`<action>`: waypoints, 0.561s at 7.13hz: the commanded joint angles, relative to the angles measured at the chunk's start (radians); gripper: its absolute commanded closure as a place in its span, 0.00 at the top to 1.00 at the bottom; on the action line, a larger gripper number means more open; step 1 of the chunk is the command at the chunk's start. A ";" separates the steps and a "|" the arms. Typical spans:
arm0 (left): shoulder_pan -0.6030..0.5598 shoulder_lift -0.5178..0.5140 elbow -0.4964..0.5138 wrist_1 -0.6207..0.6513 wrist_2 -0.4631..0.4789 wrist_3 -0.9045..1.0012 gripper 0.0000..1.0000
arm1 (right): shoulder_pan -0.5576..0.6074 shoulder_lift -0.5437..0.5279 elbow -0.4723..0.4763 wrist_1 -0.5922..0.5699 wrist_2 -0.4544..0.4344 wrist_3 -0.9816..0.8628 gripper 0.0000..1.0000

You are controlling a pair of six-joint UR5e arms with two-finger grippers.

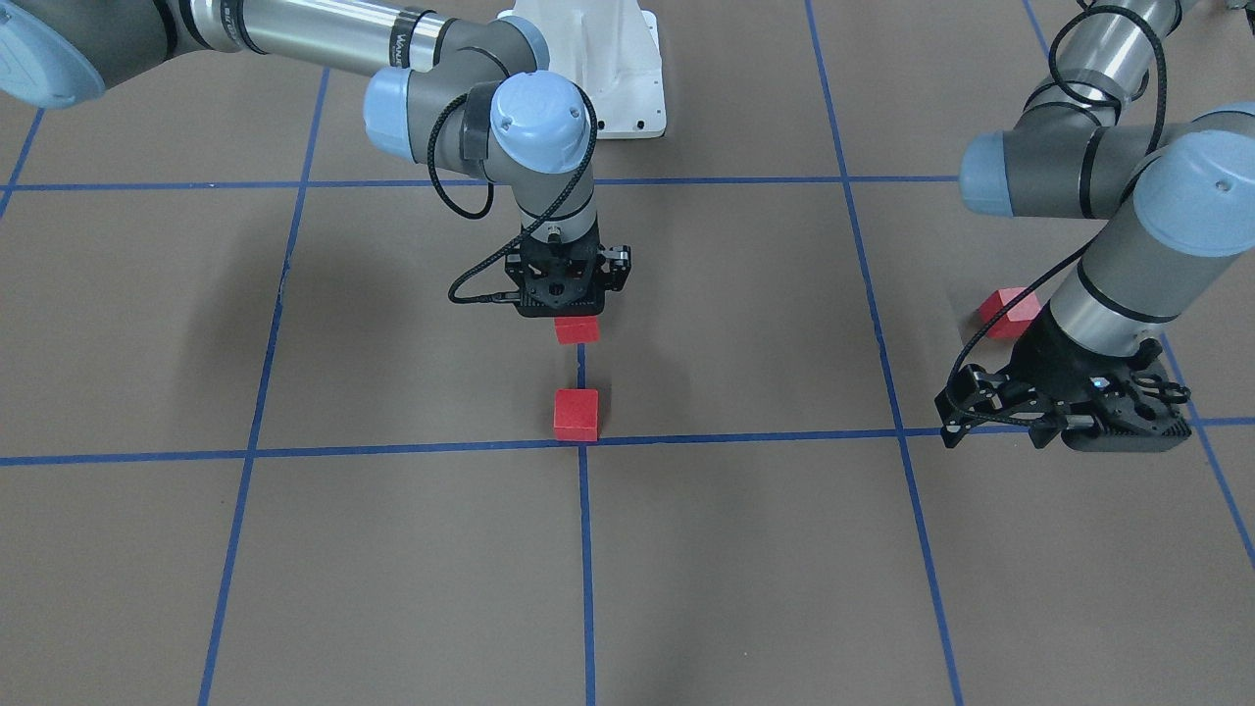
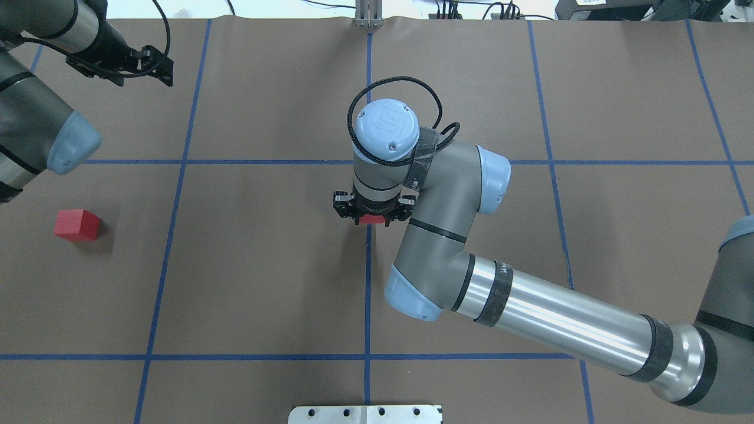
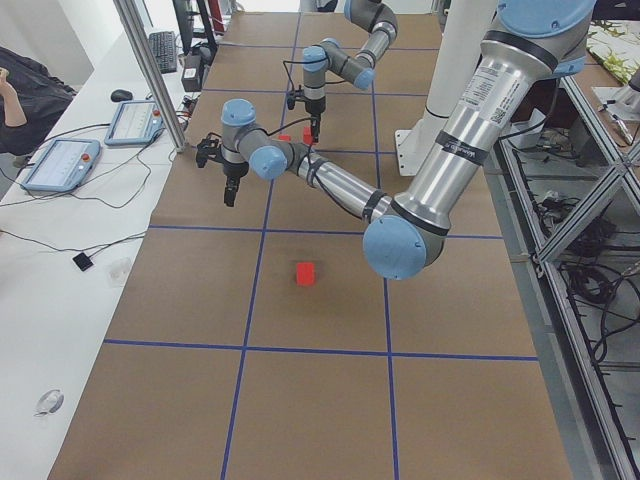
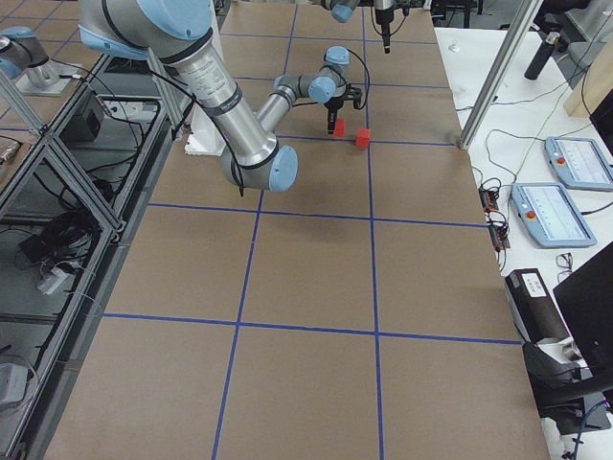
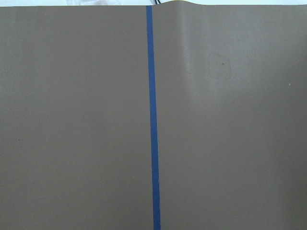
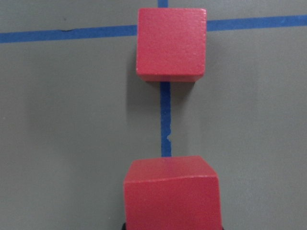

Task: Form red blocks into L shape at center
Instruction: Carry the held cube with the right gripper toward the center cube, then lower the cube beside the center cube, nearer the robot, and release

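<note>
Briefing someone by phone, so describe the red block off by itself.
From the central blue tape crossing, look far toward the robot's left arm. The lone red block sits on bare paper off every line; the other two sit on the centre line, one at the right gripper.

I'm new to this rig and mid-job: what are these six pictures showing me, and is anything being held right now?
These are two robot arms over a brown table marked with blue tape lines. One picture looks down from behind the robot and one faces it from across the table. Two look along the table from its ends, and two come from cameras on the wrists. There are three small red cubes. The first cube sits at the center crossing. The right pincer appears shut on the second cube, with a gap between the two cubes. The third cube lies apart, near the left arm. The left pincer looks open and empty.
</note>
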 commanded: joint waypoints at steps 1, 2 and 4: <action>-0.001 -0.001 0.007 0.000 0.002 0.000 1.00 | 0.000 -0.001 -0.011 0.008 -0.023 -0.003 0.00; 0.001 -0.001 0.009 0.000 0.000 0.000 1.00 | 0.000 0.001 -0.012 0.010 -0.040 -0.003 0.00; 0.001 -0.001 0.009 0.000 0.002 0.000 1.00 | 0.000 0.001 -0.023 0.029 -0.064 -0.004 0.00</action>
